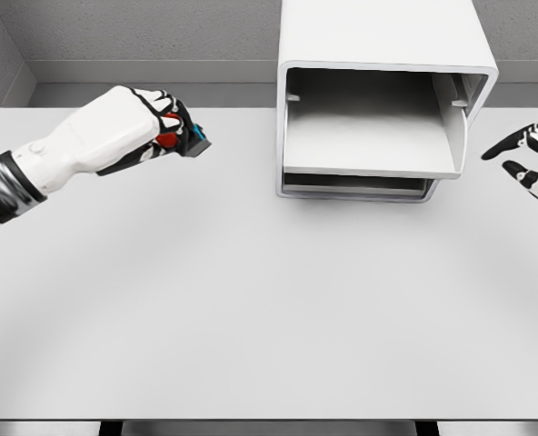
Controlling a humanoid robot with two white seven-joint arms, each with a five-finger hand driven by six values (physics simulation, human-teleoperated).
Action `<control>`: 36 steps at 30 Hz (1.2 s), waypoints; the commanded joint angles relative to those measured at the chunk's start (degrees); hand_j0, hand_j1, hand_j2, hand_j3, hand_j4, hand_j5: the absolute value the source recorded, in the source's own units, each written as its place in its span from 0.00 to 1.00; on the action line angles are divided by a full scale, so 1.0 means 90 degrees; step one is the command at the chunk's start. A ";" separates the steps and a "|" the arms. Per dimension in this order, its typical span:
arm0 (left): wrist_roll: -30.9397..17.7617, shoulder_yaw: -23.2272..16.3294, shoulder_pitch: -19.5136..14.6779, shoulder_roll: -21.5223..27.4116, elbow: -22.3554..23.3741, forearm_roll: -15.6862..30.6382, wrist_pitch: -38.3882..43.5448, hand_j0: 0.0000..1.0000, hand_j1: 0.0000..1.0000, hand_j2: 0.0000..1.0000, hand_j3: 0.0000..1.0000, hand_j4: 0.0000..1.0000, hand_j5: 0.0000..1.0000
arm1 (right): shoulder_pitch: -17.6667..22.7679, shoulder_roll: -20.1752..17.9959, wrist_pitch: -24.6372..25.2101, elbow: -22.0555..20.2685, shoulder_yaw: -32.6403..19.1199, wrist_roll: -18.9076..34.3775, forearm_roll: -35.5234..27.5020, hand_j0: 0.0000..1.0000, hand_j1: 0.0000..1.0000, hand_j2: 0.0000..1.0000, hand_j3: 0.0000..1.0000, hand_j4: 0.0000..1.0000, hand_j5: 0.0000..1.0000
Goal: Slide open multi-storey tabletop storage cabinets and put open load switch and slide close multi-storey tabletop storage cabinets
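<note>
cabinet (pixel 378 100) boxy glossy white, drawer (pixel 369 150) out | left robot hand (pixel 164 127) fisted around small red-blue load switch (pixel 183 141) | right robot hand (pixel 528 159) fingers spread | table (pixel 269 318) matte

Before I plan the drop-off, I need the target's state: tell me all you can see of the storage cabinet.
The storage cabinet is a white, smooth, plastic-looking box with rounded corners, standing on the white table at the back, right of centre. Its top drawer is slid out towards the camera and looks empty; a lower tray edge shows beneath. Neither hand touches it.
</note>
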 commanded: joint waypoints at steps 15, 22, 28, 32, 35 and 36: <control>0.0008 -0.0307 -0.0254 -0.0594 0.0006 0.0016 0.0019 0.30 0.30 0.30 0.30 0.30 0.30 | 0.0381 0.0072 0.0014 -0.0004 0.0290 0.0009 0.0769 0.53 0.53 0.53 0.53 0.53 0.53; 0.0008 -0.0404 -0.0322 -0.0985 -0.0004 -0.0042 0.0019 0.31 0.31 0.31 0.31 0.31 0.31 | 0.0625 0.0141 0.0014 -0.0014 0.0563 -0.0011 0.0759 0.55 0.55 0.55 0.55 0.55 0.55; 0.0008 -0.0453 -0.0371 -0.1238 0.0016 -0.0159 0.0019 0.31 0.31 0.31 0.31 0.31 0.31 | 0.0625 0.0287 0.0014 -0.0033 0.0797 -0.0021 0.0740 0.55 0.55 0.55 0.55 0.55 0.55; 0.0008 -0.0570 -0.0440 -0.1453 0.0026 -0.0325 0.0019 0.31 0.31 0.31 0.31 0.31 0.31 | 0.0635 0.0375 0.0014 -0.0043 0.0807 -0.0050 0.0740 0.55 0.55 0.55 0.55 0.55 0.55; 0.0008 -0.0658 -0.0469 -0.1658 0.0026 -0.0452 0.0019 0.31 0.31 0.31 0.31 0.31 0.31 | 0.0645 0.0375 0.0014 -0.0043 0.0915 -0.0079 0.0730 0.55 0.55 0.55 0.55 0.55 0.55; 0.0008 -0.0687 -0.0479 -0.1707 0.0035 -0.0452 0.0019 0.31 0.31 0.31 0.31 0.31 0.31 | 0.0645 0.0375 0.0014 -0.0043 0.0924 -0.0079 0.0730 0.55 0.55 0.55 0.55 0.55 0.55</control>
